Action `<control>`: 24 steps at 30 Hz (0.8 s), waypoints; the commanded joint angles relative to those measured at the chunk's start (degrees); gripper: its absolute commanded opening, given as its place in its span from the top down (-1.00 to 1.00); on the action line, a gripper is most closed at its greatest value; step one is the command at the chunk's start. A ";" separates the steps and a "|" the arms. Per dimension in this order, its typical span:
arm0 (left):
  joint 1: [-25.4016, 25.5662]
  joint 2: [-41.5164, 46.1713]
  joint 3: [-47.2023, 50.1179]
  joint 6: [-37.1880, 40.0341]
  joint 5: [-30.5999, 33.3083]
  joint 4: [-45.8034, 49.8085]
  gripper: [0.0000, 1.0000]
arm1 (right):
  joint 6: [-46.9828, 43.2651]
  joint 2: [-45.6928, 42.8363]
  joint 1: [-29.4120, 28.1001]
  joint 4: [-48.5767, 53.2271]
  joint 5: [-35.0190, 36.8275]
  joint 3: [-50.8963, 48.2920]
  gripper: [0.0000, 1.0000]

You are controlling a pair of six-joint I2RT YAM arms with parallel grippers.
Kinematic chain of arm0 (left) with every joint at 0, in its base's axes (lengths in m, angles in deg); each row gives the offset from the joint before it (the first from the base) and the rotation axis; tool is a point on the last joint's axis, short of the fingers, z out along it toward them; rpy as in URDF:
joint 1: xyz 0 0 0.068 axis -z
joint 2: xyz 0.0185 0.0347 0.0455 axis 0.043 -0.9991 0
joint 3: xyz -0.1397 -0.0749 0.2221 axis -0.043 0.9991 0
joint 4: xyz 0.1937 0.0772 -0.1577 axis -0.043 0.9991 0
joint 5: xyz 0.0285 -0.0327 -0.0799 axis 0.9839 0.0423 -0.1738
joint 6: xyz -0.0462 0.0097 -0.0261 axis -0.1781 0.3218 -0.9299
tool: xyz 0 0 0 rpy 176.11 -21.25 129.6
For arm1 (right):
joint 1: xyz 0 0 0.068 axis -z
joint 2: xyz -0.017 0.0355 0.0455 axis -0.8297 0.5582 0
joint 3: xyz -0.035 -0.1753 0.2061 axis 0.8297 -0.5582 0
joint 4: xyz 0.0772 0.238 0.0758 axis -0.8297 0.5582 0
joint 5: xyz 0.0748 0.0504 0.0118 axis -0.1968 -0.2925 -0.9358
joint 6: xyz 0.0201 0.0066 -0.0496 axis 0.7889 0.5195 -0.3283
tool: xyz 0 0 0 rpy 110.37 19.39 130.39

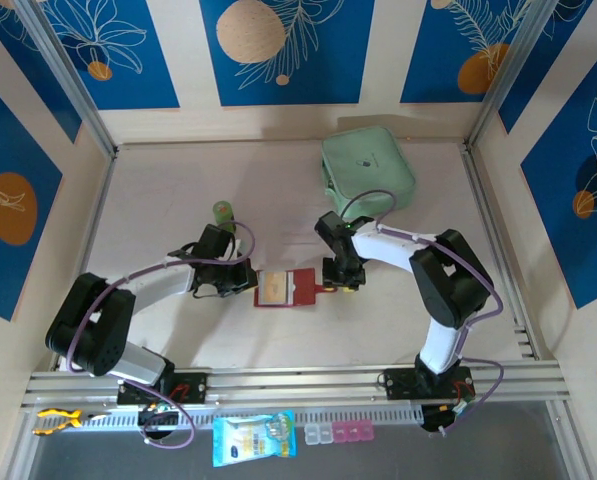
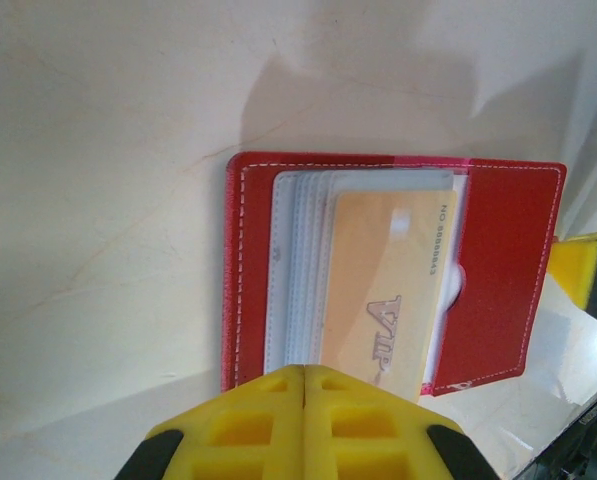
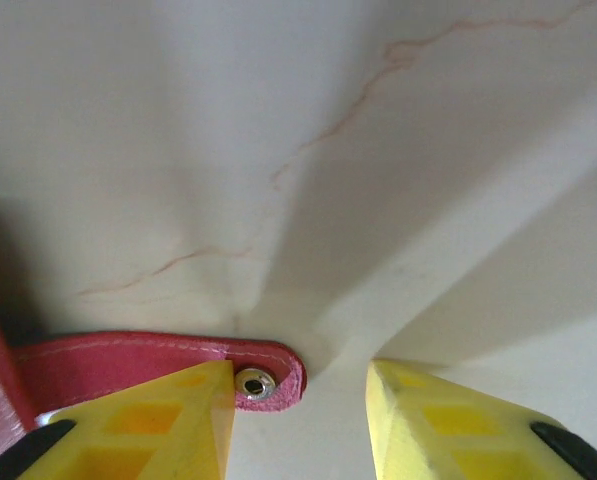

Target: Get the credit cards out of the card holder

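Observation:
The card holder (image 1: 296,288), a dark red wallet, lies open on the table between the arms. Its clear sleeves (image 2: 298,270) hold a tan-orange credit card (image 2: 383,285) marked VIP, which lies tucked in. My left gripper (image 2: 305,372) is shut, its yellow tips together at the wallet's near edge; from above the left gripper (image 1: 248,286) sits at the wallet's left side. My right gripper (image 3: 298,370) is open at the right side. The wallet's snap tab (image 3: 158,355) lies flat on the table beside its left finger. The right gripper (image 1: 340,282) sits over that tab.
A mint-green zip pouch (image 1: 367,172) lies at the back right. A small green object (image 1: 222,211) stands behind the left wrist. A packet (image 1: 254,438) and small pill boxes (image 1: 340,433) sit in front of the rail.

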 commanded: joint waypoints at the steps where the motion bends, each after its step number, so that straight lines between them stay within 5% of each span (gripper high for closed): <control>1: -0.26 0.36 -0.76 0.21 -1.23 0.78 0.93 | -1.01 2.05 -0.72 2.57 3.19 1.41 0.17; 24: 0.02 -3.66 2.66 -3.42 -2.61 -3.44 1.00 | 1.05 -3.00 -8.73 13.56 2.71 17.63 0.14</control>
